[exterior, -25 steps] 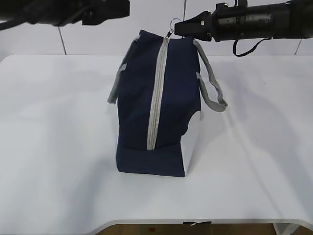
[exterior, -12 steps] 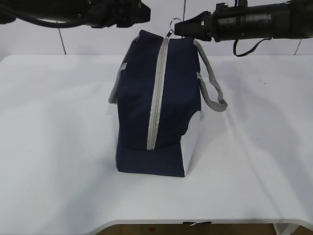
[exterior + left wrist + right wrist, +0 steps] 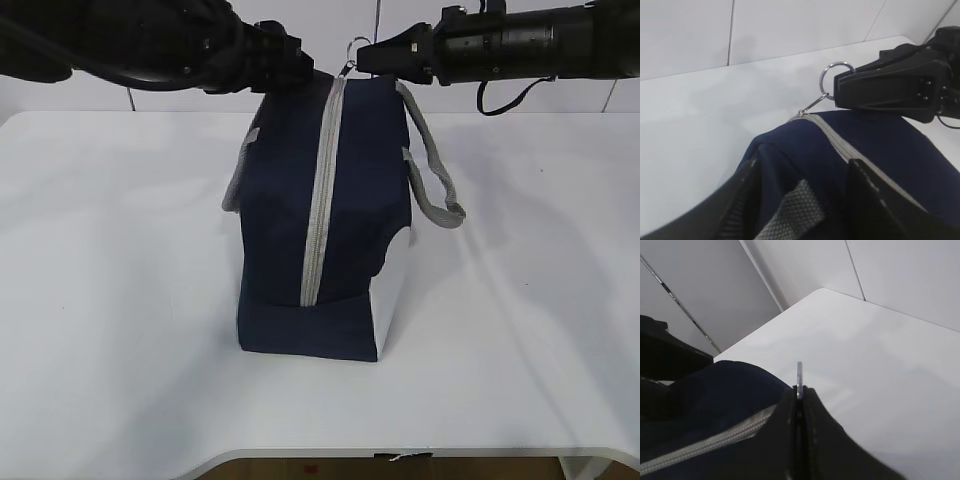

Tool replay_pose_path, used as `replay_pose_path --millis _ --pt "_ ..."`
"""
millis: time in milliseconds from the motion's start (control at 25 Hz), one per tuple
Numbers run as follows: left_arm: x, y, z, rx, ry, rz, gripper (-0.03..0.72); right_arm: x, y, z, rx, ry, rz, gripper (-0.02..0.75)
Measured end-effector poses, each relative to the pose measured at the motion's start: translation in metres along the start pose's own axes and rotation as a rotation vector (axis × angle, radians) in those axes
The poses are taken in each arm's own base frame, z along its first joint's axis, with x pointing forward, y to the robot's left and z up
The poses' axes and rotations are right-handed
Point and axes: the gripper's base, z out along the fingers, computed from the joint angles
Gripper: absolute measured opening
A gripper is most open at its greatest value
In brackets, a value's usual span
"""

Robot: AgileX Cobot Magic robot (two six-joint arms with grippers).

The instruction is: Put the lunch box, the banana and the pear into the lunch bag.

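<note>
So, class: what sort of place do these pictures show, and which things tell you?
Probably a lab or test bench: a bare white table, plain white panelled walls, and two black robot arms working on a boxy navy-blue fabric lunch bag.

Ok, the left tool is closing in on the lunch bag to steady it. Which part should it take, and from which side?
Best bet is the top corner of the lunch bag left of the zipper strip, coming from the left. The fabric ridge there already sits between the left tool fingers, and the right tool occupies the ring pull end.
</note>
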Motion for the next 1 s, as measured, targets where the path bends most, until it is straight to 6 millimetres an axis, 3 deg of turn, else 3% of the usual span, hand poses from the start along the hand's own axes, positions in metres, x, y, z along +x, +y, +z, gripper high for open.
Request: replay_pose_path --millis 320,720,1000 --pt "0.003 0.002 0.004 -0.003 0.005 -0.021 0.038 0.000 0.000 0.000 0.000 0.000 -0.002 0.006" --pt "0.000 -0.006 0.002 0.060 0.021 -0.015 0.020 -0.006 -0.003 0.000 0.033 -0.062 0.034 0.006" --pt "-0.013 -0.020 -0.018 0.139 0.004 0.062 0.019 -0.008 -0.006 -0.001 0.059 -0.094 0.053 0.006"
